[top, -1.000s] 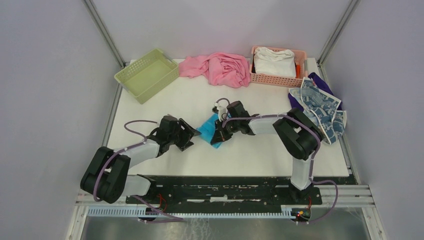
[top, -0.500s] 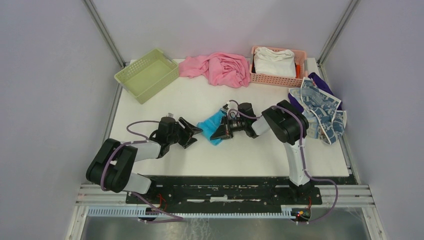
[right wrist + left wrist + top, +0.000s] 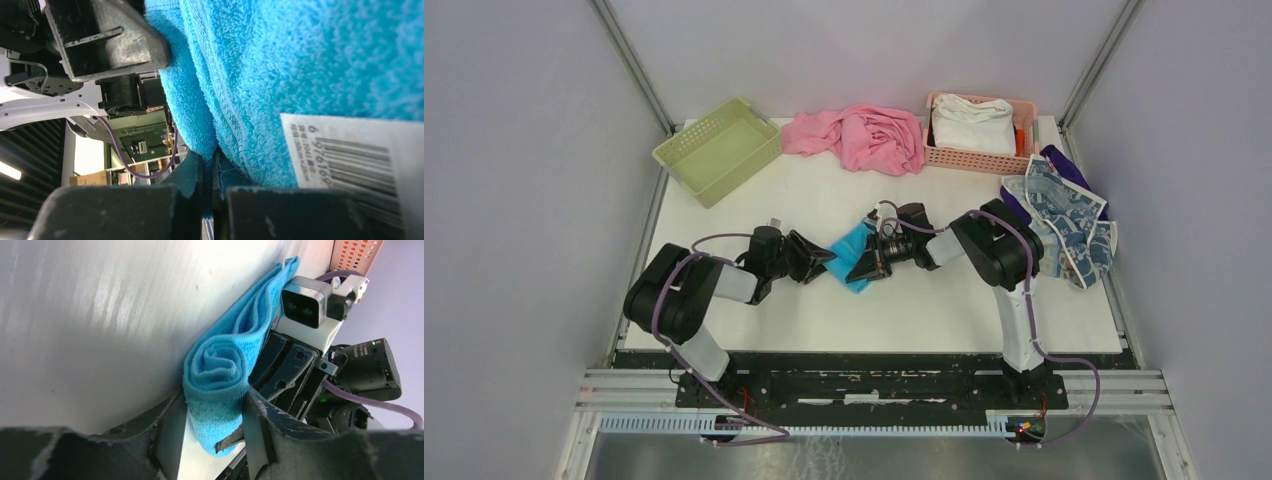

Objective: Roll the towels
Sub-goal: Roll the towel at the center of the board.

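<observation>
We see a white table (image 3: 924, 300) carrying a light green basket (image 3: 717, 150) at its far left corner. A crumpled pink cloth (image 3: 859, 136) lies at the far middle, with a salmon basket (image 3: 974, 160) to its right. A partly rolled blue towel (image 3: 849, 255) lies mid-table, and a blue-printed white towel (image 3: 1069, 215) is heaped at the right edge.

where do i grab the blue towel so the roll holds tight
Grip the blue towel at its rolled end, coming end-on with a finger each side of the spiral, as the left gripper sits. The coil is thick and compact there; the flat tail is loose layers.
</observation>
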Tool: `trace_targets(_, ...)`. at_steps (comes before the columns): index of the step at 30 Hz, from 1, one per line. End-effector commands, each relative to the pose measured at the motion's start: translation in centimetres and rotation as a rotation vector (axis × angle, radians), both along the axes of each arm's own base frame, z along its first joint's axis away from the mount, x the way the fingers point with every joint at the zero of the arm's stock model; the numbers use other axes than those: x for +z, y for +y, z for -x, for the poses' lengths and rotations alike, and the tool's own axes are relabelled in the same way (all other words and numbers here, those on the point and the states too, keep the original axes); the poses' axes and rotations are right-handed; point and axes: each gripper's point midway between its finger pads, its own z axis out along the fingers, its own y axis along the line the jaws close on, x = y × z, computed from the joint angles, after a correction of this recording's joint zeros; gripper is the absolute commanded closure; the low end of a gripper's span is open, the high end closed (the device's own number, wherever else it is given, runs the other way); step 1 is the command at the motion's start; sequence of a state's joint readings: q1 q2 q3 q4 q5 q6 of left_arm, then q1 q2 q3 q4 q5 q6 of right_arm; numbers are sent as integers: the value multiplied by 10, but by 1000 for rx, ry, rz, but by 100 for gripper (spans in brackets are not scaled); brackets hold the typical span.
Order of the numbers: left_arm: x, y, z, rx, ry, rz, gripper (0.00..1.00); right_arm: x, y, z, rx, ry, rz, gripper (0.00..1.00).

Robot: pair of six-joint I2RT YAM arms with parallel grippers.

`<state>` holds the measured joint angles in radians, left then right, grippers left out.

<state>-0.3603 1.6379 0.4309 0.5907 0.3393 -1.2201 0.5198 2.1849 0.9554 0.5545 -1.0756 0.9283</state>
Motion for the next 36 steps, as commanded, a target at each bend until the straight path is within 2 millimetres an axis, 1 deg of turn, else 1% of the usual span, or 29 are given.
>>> trace_targets(1,-43,11,14,27,130,-78,52,-42,-22,19,-5,59,173,96)
trace_targets(3,-50,12,16,33,151,-94,58,-38,-24,18,7,21,202,93)
trace_targets(4,-52,14,17,42,160,-105,61,-35,-25,17,12,-3,216,90)
trace_targets(7,-55,22,20,74,188,-157,69,-23,-29,16,22,-89,265,74)
trace_targets(10,-50,37,20,113,207,-256,74,-7,-34,17,37,-203,336,64)
trace_targets(13,-42,48,26,130,230,-350,75,11,-39,21,68,-361,444,57)
trace_targets(14,-39,50,26,134,234,-371,75,17,-42,18,64,-432,496,55)
trace_targets(18,-28,51,27,133,242,-410,75,52,-49,4,20,-718,662,49)
trace_targets(20,-27,50,29,128,251,-414,75,69,-43,2,27,-862,699,47)
trace_targets(23,-27,49,32,124,265,-412,75,84,-21,7,58,-1024,673,45)
trace_targets(25,-25,47,34,121,268,-406,75,88,-5,9,72,-1109,643,44)
trace_targets(28,-25,47,36,114,273,-405,75,87,15,11,110,-1221,629,43)
trace_targets(31,-24,48,37,115,274,-408,74,79,30,13,159,-1306,634,43)
trace_targets(34,-23,48,38,115,274,-409,74,69,41,13,206,-1359,656,42)
trace_targets(35,-23,48,38,115,274,-408,74,63,43,14,224,-1360,665,42)
trace_targets(36,-23,48,38,117,272,-409,74,60,45,15,233,-1362,673,42)
